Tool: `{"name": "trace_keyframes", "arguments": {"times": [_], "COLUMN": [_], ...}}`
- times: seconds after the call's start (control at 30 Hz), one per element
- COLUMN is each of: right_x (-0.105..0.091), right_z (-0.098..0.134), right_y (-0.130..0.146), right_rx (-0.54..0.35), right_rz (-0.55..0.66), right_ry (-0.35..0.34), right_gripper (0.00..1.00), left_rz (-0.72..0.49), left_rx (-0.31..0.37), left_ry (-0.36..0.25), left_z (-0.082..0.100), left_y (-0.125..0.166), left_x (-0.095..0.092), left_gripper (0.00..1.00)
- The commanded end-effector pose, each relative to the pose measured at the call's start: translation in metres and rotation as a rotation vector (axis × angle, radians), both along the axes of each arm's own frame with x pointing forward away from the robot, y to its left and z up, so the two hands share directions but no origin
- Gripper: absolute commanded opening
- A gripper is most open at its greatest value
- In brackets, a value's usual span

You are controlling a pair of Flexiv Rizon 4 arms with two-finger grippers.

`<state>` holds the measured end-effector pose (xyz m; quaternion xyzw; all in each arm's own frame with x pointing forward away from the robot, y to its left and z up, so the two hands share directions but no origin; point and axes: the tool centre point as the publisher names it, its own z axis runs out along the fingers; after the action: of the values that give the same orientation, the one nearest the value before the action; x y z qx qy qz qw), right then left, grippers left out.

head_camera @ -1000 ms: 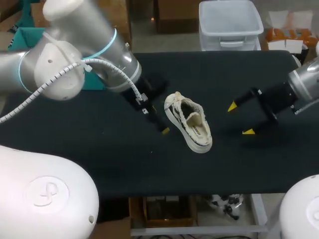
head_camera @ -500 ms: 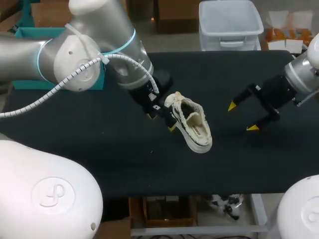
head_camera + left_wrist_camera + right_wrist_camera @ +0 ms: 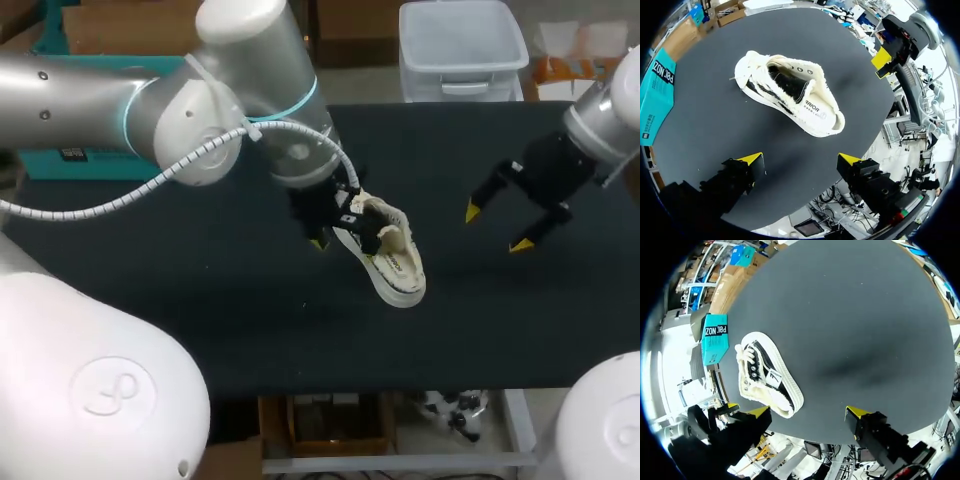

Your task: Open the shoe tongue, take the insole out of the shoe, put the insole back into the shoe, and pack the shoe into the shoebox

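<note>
Shoe (image 3: 388, 252) lies on its sole near the middle of the table (image 3: 250, 330). The left gripper (image 3: 801, 160) hangs close over it with jaws apart, holding nothing. The right gripper (image 3: 495, 228) sits toward the right edge, also spread.

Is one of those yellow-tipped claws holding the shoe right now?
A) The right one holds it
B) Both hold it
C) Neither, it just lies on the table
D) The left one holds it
C: the left claw and the right claw both stand open with nothing between their fingers, and the shoe lies on the black table ahead of them.
</note>
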<state>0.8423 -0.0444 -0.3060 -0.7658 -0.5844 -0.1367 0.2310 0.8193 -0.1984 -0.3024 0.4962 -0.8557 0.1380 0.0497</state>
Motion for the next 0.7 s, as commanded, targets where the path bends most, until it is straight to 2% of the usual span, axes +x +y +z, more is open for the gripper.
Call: {"name": "trace_keyframes", "arguments": {"times": [0.03, 0.1, 0.13, 0.27, 0.4, 0.7], "right_x": [0.004, 0.007, 0.006, 0.003, 0.001, 0.008], "right_z": [0.0, -0.002, -0.004, -0.009, -0.014, -0.021], "right_y": [-0.001, -0.007, -0.012, -0.031, -0.045, -0.071], "right_rx": [0.009, -0.048, -0.05, -0.11, -0.132, -0.178], "right_rz": [0.015, 0.096, 0.106, 0.225, 0.316, 0.464], "right_ry": [0.027, 0.012, -0.013, -0.053, -0.099, -0.113], "right_gripper": [1.0, 1.0, 1.0, 1.0, 1.0, 1.0], "left_rz": [0.052, 0.081, 0.108, 0.157, 0.191, 0.323], "left_rx": [0.066, 0.066, 0.078, 0.089, 0.092, 0.091], "left_ry": [-0.018, -0.019, -0.038, -0.033, -0.013, 0.001], "left_z": [-0.008, -0.011, -0.012, -0.019, -0.024, -0.035], "left_y": [-0.021, -0.026, -0.028, -0.034, -0.036, -0.037], "left_x": [0.007, 0.008, 0.009, 0.011, 0.015, 0.033], "left_gripper": [1.0, 1.0, 1.0, 1.0, 1.0, 1.0]}}
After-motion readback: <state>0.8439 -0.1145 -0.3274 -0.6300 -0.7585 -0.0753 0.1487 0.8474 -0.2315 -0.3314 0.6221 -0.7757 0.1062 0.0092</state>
